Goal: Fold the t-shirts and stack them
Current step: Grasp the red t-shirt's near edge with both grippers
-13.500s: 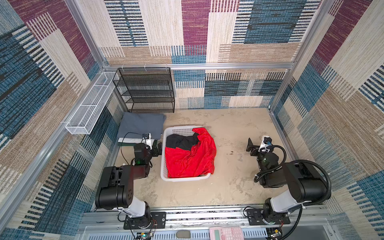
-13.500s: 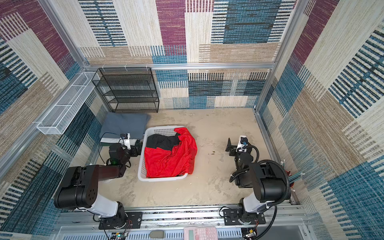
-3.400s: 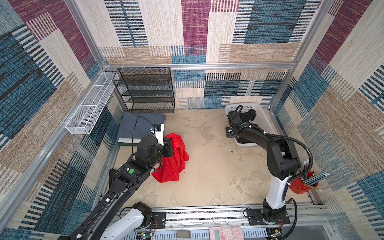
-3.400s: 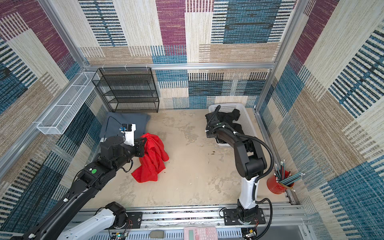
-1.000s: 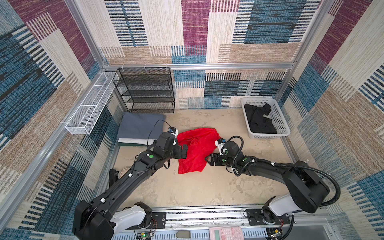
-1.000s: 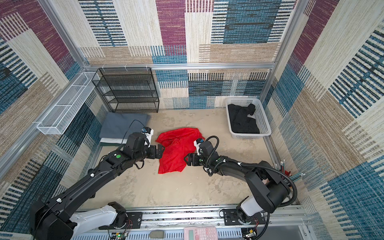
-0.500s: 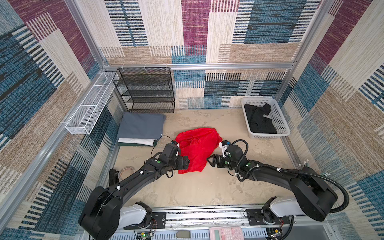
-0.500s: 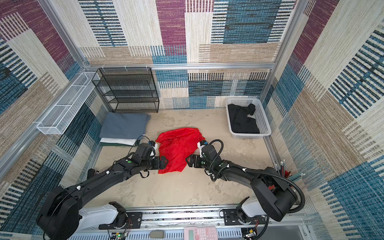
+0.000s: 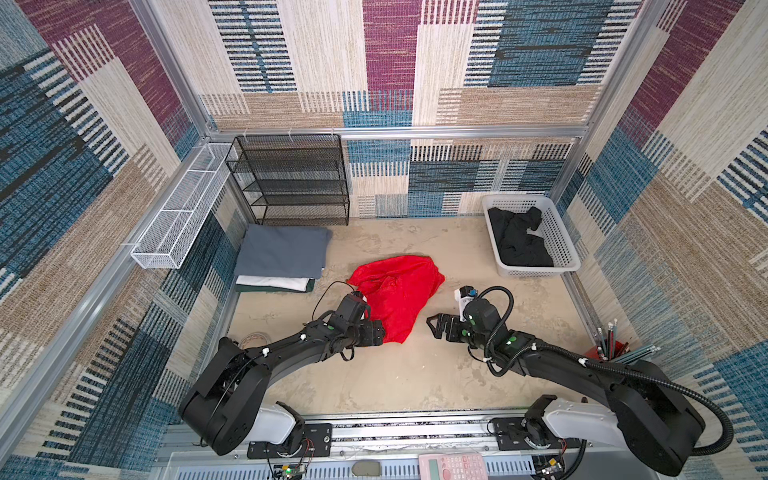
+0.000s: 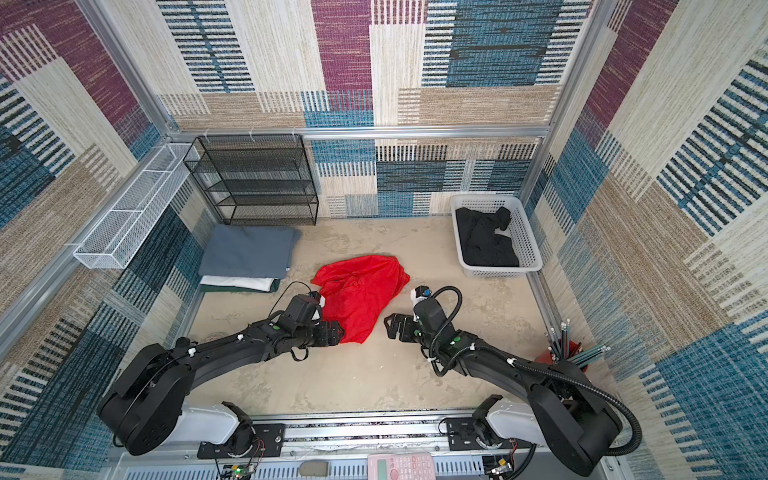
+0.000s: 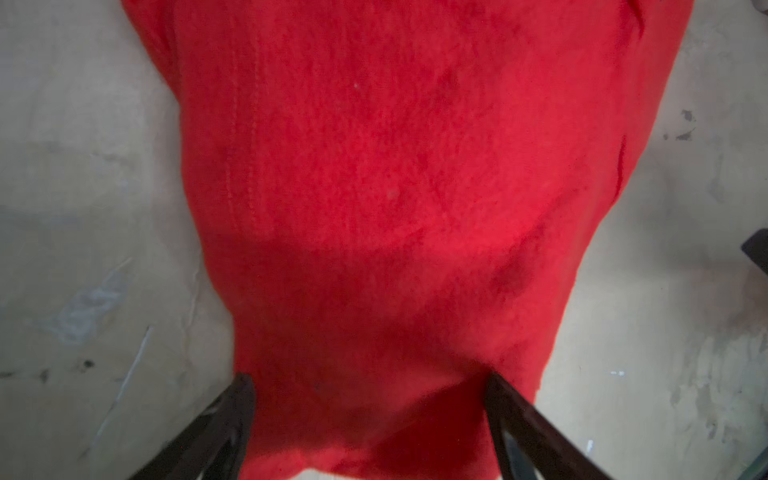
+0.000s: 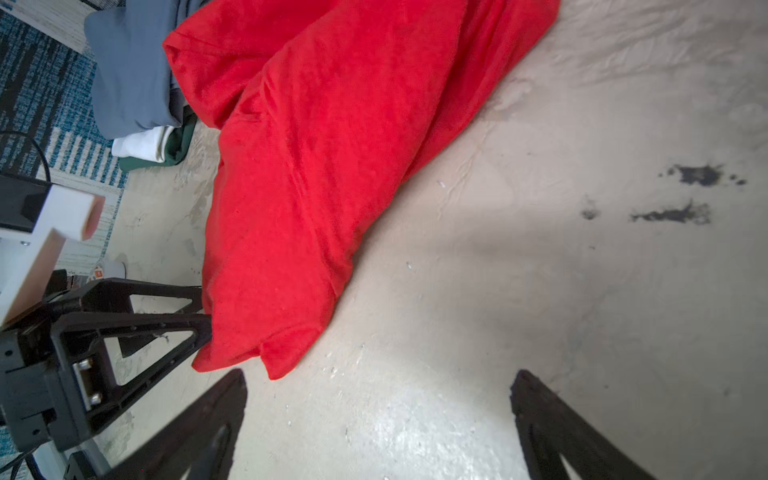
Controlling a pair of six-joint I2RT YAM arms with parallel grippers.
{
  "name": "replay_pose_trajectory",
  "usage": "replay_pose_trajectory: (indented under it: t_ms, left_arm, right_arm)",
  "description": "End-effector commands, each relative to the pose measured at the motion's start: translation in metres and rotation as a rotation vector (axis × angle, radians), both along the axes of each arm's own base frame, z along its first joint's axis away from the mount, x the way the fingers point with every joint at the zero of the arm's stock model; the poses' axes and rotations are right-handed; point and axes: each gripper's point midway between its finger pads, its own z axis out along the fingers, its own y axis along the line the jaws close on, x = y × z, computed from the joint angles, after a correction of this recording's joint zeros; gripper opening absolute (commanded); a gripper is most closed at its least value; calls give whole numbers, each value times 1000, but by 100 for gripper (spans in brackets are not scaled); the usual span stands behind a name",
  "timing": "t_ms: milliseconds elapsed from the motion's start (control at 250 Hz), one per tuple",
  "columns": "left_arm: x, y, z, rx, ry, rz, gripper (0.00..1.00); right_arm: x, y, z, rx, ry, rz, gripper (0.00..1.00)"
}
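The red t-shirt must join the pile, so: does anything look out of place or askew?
The red t-shirt lies crumpled and unfolded mid-table, beside the neatly folded stack. A black t-shirt sits bunched in the white basket. Nothing looks spilled or damaged.

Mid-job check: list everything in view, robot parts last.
red t-shirt: one, bright red, crumpled mid table
grey t-shirt: one, grey, tops folded stack, rear left
white t-shirt: one, white, under the grey
dark green t-shirt: one, dark green, stack bottom
basket: one, white, rear right
black t-shirt: one, black, bunched in basket
shelf rack: one, black mesh, back wall
wire tray: one, white, left wall
pencil cup: one, red, front right
calculator: one, pink, front edge
left gripper: one, black, open, at red t-shirt's near end
right gripper: one, black, open, over bare table
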Motion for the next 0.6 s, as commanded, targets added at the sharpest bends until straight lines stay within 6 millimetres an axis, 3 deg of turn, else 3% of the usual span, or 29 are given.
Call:
replay_pose_trajectory:
  t_ms: [0, 64, 236, 428, 596]
  left_arm:
    - [5, -10, -1, -31, -7, -17, 83]
    - [6, -14, -3, -36, 0, -27, 77]
    - [5, -20, -8, -48, 20, -42, 72]
    - [6, -22, -7, -59, 13, -48, 48]
    - [3, -22, -3, -72, 14, -48, 36]
  right_arm:
    - [5, -6, 3, -4, -10, -46, 99]
    - [5, -7, 4, -4, -11, -52, 99]
    - [5, -6, 4, 8, -14, -53, 100]
    - [7, -6, 0, -10, 5, -59, 100]
    - [5, -8, -2, -1, 19, -77, 100]
